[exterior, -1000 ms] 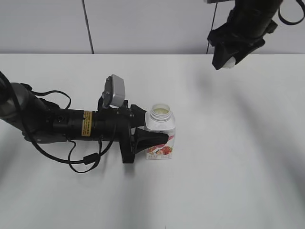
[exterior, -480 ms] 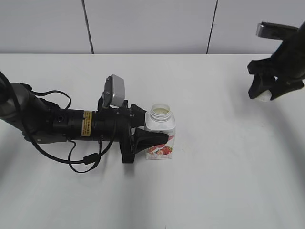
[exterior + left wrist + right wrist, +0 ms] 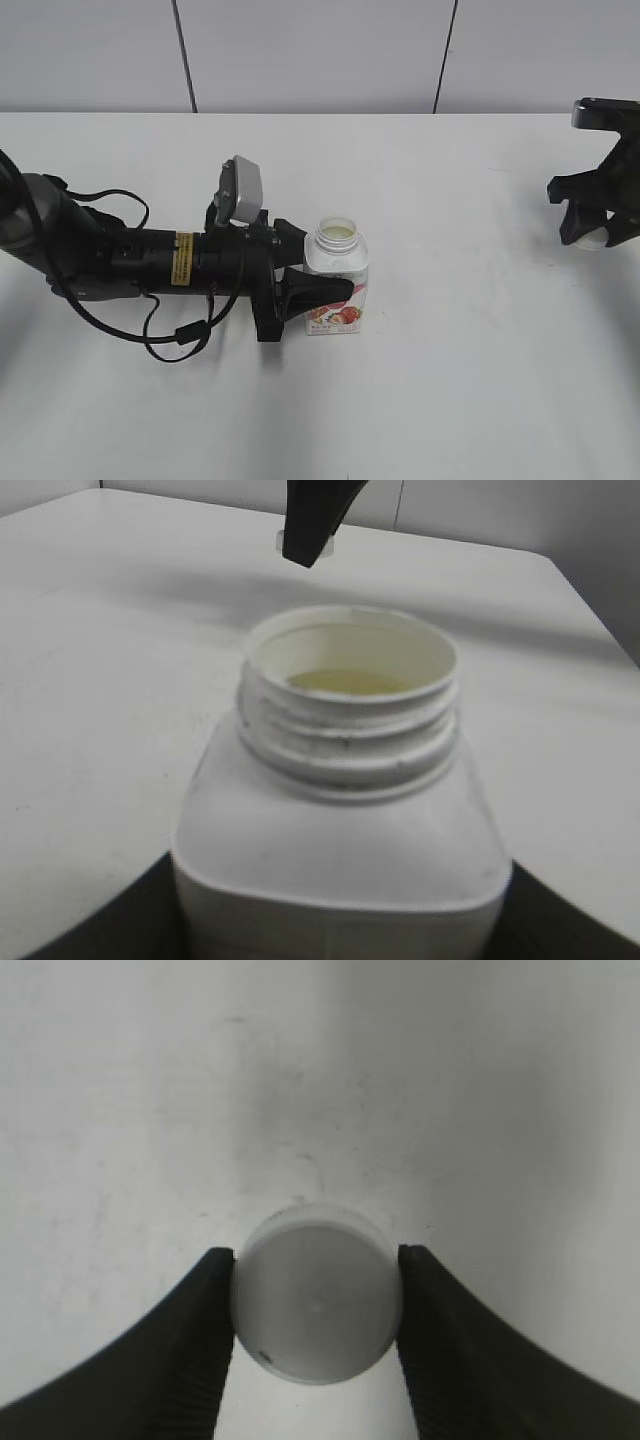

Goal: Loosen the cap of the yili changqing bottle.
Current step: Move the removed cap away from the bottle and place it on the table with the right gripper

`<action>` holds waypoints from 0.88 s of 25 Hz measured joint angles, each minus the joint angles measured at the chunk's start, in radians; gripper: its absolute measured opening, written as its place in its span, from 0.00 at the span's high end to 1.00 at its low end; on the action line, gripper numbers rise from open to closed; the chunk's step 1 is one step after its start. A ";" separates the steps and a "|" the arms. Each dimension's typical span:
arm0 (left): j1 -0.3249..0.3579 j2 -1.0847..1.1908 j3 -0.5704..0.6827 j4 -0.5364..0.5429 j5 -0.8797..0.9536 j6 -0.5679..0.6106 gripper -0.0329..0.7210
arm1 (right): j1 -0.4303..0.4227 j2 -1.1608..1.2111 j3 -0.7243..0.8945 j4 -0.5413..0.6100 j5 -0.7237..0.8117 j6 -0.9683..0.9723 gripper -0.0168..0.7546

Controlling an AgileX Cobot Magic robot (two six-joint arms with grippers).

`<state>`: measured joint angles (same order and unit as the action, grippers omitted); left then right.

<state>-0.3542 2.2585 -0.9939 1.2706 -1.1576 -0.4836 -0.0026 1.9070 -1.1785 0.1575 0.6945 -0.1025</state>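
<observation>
The yili changqing bottle stands upright mid-table with its wide neck open and its strawberry label facing front. My left gripper is shut on the bottle's body from the left. In the left wrist view the bottle fills the frame, its threaded mouth uncovered. My right gripper is at the far right, low over the table, shut on the white cap. In the right wrist view the cap sits between both fingers, seen from above, just over the tabletop.
The white table stretches all round the bottle. The left arm lies along the table with loose cables. A grey panelled wall stands behind the table's far edge.
My right gripper has carried the cap from high at the back right, down and to the far right, close to the table. The left gripper and bottle have not moved.
</observation>
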 joint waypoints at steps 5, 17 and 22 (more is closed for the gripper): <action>0.000 0.000 0.000 -0.005 0.000 -0.001 0.45 | 0.000 0.022 0.000 -0.065 -0.010 0.050 0.47; 0.000 0.000 0.000 -0.011 0.000 -0.002 0.45 | 0.000 0.087 0.003 -0.071 -0.030 0.058 0.47; 0.000 0.000 0.000 -0.011 0.000 -0.002 0.45 | 0.000 0.091 0.003 -0.071 -0.030 0.059 0.47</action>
<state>-0.3542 2.2585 -0.9939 1.2592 -1.1576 -0.4854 -0.0026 1.9982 -1.1754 0.0869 0.6648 -0.0435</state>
